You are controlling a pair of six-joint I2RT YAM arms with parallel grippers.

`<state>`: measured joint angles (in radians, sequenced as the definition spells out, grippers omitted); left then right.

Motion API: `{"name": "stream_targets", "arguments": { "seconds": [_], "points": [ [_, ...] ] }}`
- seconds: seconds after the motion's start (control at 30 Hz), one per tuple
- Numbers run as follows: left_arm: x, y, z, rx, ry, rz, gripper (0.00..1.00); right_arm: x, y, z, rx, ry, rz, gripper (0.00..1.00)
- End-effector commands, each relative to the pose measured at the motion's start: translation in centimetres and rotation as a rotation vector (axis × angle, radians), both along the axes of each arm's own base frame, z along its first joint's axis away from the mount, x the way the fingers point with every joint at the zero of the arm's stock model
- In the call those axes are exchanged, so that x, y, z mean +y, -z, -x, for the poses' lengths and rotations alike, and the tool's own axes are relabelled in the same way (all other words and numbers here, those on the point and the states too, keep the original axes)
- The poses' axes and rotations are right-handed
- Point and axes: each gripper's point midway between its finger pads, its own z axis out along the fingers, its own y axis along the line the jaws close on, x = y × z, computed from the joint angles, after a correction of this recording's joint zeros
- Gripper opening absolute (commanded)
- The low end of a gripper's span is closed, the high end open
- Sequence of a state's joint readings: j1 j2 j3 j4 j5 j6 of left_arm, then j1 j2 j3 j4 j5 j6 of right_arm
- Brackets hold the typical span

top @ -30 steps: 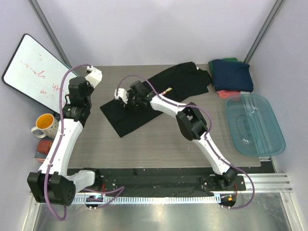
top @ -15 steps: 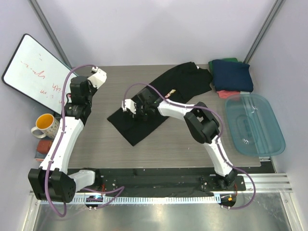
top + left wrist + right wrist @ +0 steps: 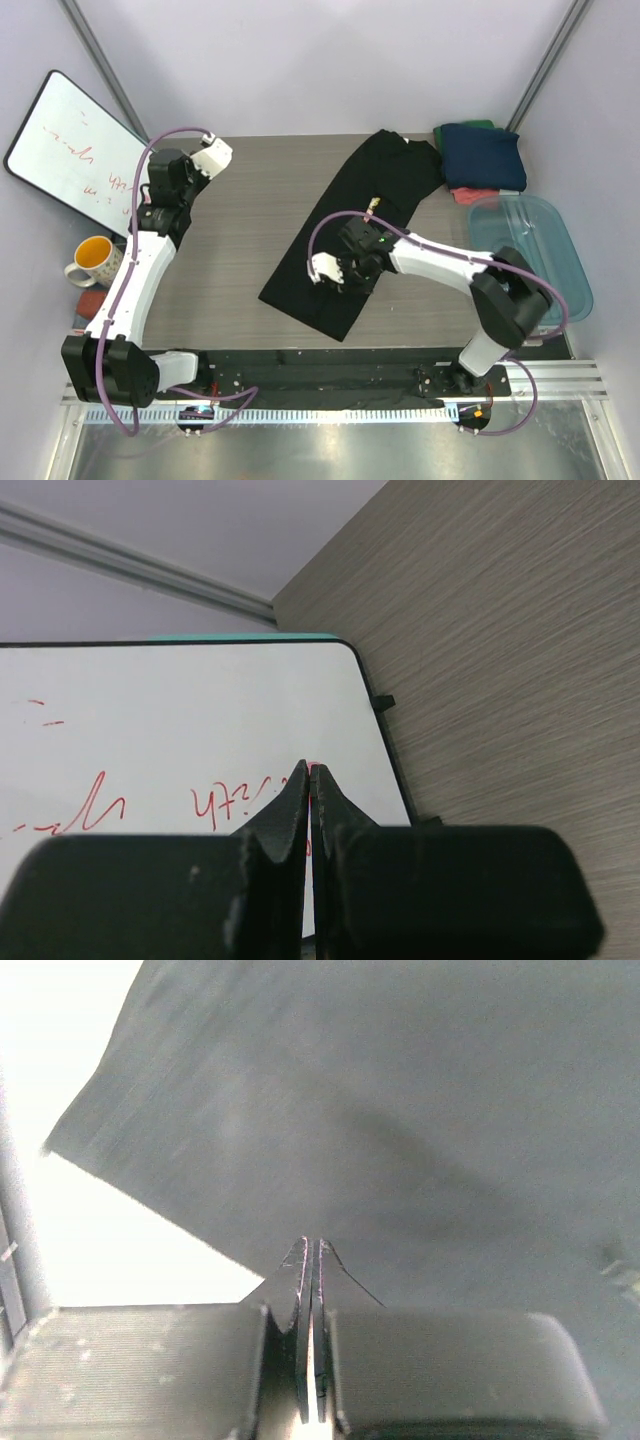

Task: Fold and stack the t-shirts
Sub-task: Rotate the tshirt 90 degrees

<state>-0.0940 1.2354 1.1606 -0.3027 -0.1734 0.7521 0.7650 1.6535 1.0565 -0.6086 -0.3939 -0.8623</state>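
The black t-shirt (image 3: 375, 195) lies stretched in a long diagonal band from the table's far right toward the near middle. Low over its near end, my right gripper (image 3: 322, 268) is shut on the cloth. In the right wrist view the pressed-together jaws (image 3: 311, 1243) sit at the edge of the black t-shirt (image 3: 400, 1110). A folded navy t-shirt (image 3: 482, 155) tops a stack at the far right, with a green one (image 3: 482, 125) and a coral-red one (image 3: 472, 195) peeking out beneath. My left gripper (image 3: 215, 155) hangs shut and empty at the far left (image 3: 310, 770).
A translucent blue tub (image 3: 528, 255) stands on the right edge of the table. A whiteboard (image 3: 70, 150) leans at the left, filling only the left part of the left wrist view (image 3: 150, 730). A yellow mug (image 3: 92, 260) sits left of the table beside the left arm.
My right gripper has pulled the black t-shirt's near end toward the near middle, drawing it into a longer band. The left gripper has drifted slightly right and farther back.
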Motion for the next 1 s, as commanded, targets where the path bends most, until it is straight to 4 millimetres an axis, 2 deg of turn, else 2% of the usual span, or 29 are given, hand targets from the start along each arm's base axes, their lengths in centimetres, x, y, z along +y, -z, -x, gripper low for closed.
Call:
{"name": "stream_targets", "arguments": {
  "seconds": [0.0, 0.03, 0.1, 0.13, 0.17, 0.23, 0.3, 0.33, 0.4, 0.43, 0.47, 0.5, 0.53, 0.57, 0.6, 0.63, 0.7, 0.73, 0.77, 0.8, 0.83, 0.87, 0.9, 0.93, 0.97],
  "points": [
    [-1.0, -3.6, -1.3, -0.101, 0.041, 0.009, 0.0, -3.0, -1.4, 1.0, -0.038, -0.002, 0.024, 0.01],
    [-1.2, -3.5, -1.4, -0.098, 0.039, 0.015, 0.0, -2.8, -2.0, 0.3, -0.059, 0.018, 0.002, 0.01],
    [-1.8, -3.6, -1.4, -0.1, 0.047, 0.018, 0.0, -2.6, -3.8, -2.6, -0.135, 0.097, -0.037, 0.01],
    [-1.9, -3.7, -1.4, -0.104, 0.049, 0.021, 0.0, -2.0, -4.9, -4.5, -0.192, 0.149, -0.078, 0.01],
    [-2.4, -3.6, -1.4, -0.103, 0.06, 0.021, 0.0, -2.6, -5.8, -6.8, -0.262, 0.223, -0.072, 0.01],
    [-2.8, -3.3, -1.4, -0.097, 0.069, 0.017, 0.0, -2.5, -6.6, -10.1, -0.355, 0.29, -0.102, 0.01],
    [-3.0, -3.3, -1.5, -0.098, 0.07, 0.019, 0.0, -4.6, -7.1, -14.2, -0.475, 0.424, -0.069, 0.01],
    [-3.1, -3.1, -1.5, -0.093, 0.072, 0.02, 0.0, -4.6, -7.3, -16.8, -0.552, 0.478, -0.088, 0.01],
    [-3.3, -2.9, -1.5, -0.089, 0.076, 0.027, 0.0, -7.5, -7.7, -20.7, -0.668, 0.613, -0.038, 0.01],
    [-3.4, -2.9, -1.5, -0.09, 0.083, 0.025, 0.0, -7.9, -7.3, -22.8, -0.71, 0.66, -0.039, 0.01],
    [-3.4, -2.7, -1.4, -0.086, 0.086, 0.021, 0.0, -8.2, -8.0, -24.6, -0.741, 0.712, -0.053, 0.01],
    [-3.4, -2.5, -1.4, -0.083, 0.088, 0.02, 0.0, -10.0, -8.2, -26.2, -0.772, 0.777, -0.03, 0.01],
    [-3.4, -2.4, -1.4, -0.082, 0.087, 0.018, 0.0, -10.4, -8.8, -27.8, -0.806, 0.818, -0.047, 0.01],
    [-3.4, -2.1, -1.4, -0.078, 0.088, 0.013, 0.0, -10.6, -8.1, -29.6, -0.82, 0.844, -0.039, 0.01],
    [-3.4, -2.1, -1.4, -0.081, 0.088, 0.011, 0.0, -11.9, -8.2, -31.0, -0.844, 0.886, -0.03, 0.01],
    [-3.4, -2.1, -1.4, -0.084, 0.087, 0.008, 0.0, -12.3, -8.4, -32.3, -0.877, 0.917, -0.034, 0.01],
    [-3.4, -1.7, -1.4, -0.08, 0.089, 0.003, 0.0, -12.5, -7.7, -35.0, -0.898, 0.927, -0.022, 0.01],
    [-3.3, -1.6, -1.4, -0.08, 0.086, 0.002, 0.0, -12.6, -9.1, -36.6, -0.943, 0.944, -0.047, 0.01],
    [-3.2, -1.2, -1.4, -0.072, 0.085, 0.0, 0.0, -12.7, -9.0, -37.4, -0.956, 0.942, -0.043, 0.01],
    [-3.2, -0.9, -1.4, -0.066, 0.085, -0.006, 0.0, -12.7, -6.8, -38.1, -0.948, 0.923, -0.006, 0.01],
    [-3.2, -0.7, -1.4, -0.063, 0.084, -0.008, 0.0, -12.5, -7.7, -39.4, -0.971, 0.925, -0.027, 0.01],
    [-3.1, -0.7, -1.5, -0.063, 0.081, -0.013, 0.0, -12.3, -6.8, -39.9, -0.968, 0.916, -0.015, 0.01],
    [-3.0, -0.4, -1.6, -0.055, 0.078, -0.018, 0.0, -12.1, -4.8, -40.3, -0.949, 0.903, 0.007, 0.01],
    [-3.0, -0.3, -1.7, -0.052, 0.074, -0.022, 0.0, -11.8, -5.2, -41.2, -0.961, 0.905, -0.005, 0.01],
    [-2.8, -0.2, -1.7, -0.049, 0.066, -0.028, 0.0, -11.5, -4.7, -41.6, -0.956, 0.902, -0.002, 0.01]
  ]
}}
